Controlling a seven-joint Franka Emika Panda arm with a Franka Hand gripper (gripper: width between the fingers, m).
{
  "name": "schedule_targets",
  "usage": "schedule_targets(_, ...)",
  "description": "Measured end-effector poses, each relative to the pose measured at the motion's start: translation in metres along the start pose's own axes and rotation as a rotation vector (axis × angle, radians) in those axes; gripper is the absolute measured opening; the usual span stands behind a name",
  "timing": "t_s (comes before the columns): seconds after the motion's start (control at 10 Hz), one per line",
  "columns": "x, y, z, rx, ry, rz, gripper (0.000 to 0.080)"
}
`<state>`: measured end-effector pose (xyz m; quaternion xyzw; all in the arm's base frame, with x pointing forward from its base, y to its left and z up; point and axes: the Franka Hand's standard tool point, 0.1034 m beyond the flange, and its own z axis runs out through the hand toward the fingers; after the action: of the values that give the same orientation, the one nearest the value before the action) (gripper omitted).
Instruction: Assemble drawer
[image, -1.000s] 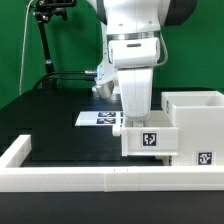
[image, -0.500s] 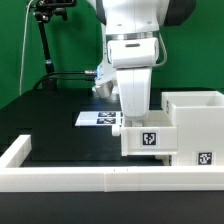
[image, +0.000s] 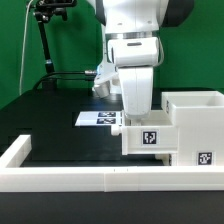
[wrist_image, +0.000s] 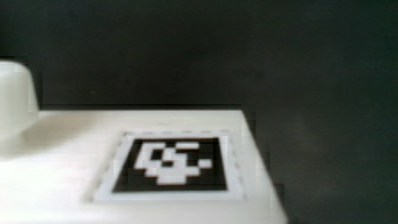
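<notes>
The white boxy housing (image: 196, 122) stands at the exterior view's right, with a tag on its front lower corner. A small white tray (image: 147, 140) with a square tag juts out of the housing's left side. My gripper (image: 134, 120) hangs straight down onto the top of that tray. Its fingertips are hidden behind the tray's edge, so I cannot tell whether they are closed. The wrist view shows a white tagged face (wrist_image: 173, 160) close below the camera, and no fingers. No second tray is visible.
The low white border wall (image: 70, 176) runs along the front and the left side. The marker board (image: 98, 117) lies flat on the dark table behind the gripper. A black camera stand (image: 45, 50) is at the back left.
</notes>
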<state>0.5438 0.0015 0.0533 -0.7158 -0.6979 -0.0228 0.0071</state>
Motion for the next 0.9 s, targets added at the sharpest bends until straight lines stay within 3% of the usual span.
schedule_targets(0.3,0.0052,0.0022,0.0001,0.008,-0.006,0.044,0.0044)
schedule_targets(0.4,0.0041,0.0022,0.0005,-0.002,-0.003,0.054,0.0044)
schedule_targets(0.9,-0.0014,0.0019,0.0007,-0.002,-0.006,-0.010,0.0044)
